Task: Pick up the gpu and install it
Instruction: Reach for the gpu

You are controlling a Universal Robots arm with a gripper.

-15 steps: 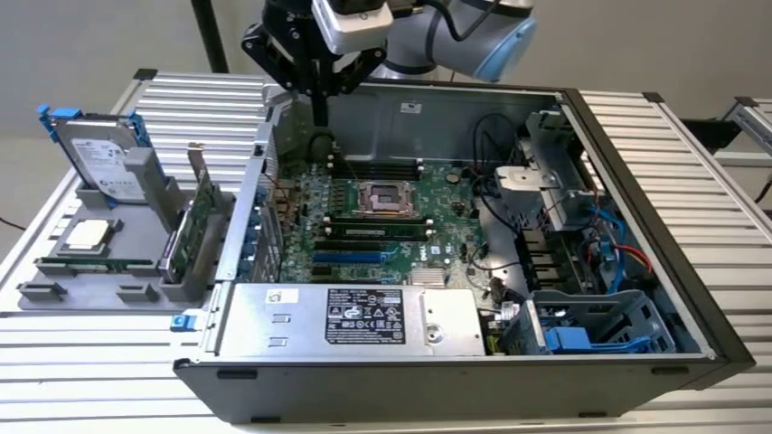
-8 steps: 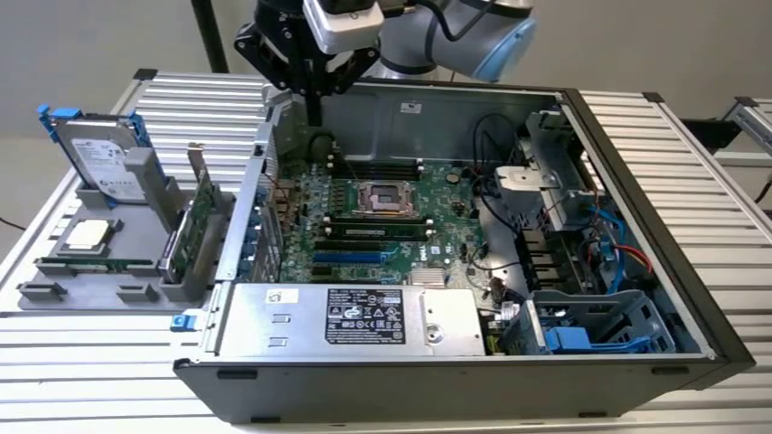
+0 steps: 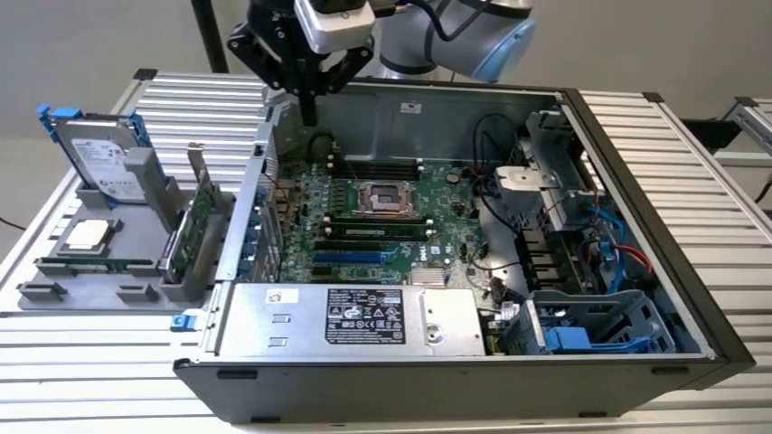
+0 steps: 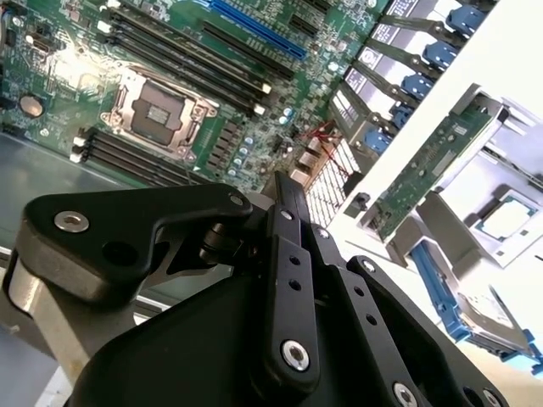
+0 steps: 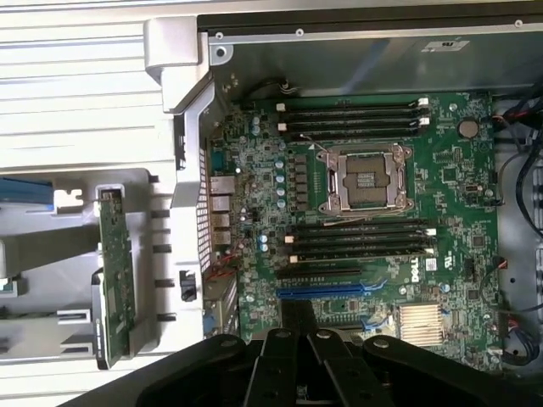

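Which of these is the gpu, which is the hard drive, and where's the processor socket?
gpu (image 5: 116, 280): first wrist view, on its green circuit board.
hard drive (image 3: 99, 155): exterior view, on its silver face.
processor socket (image 3: 389, 197): exterior view, on its middle.

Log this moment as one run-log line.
gripper: shut, empty, over open case | gpu: upright in gray holder beside the case, untouched | install: not done
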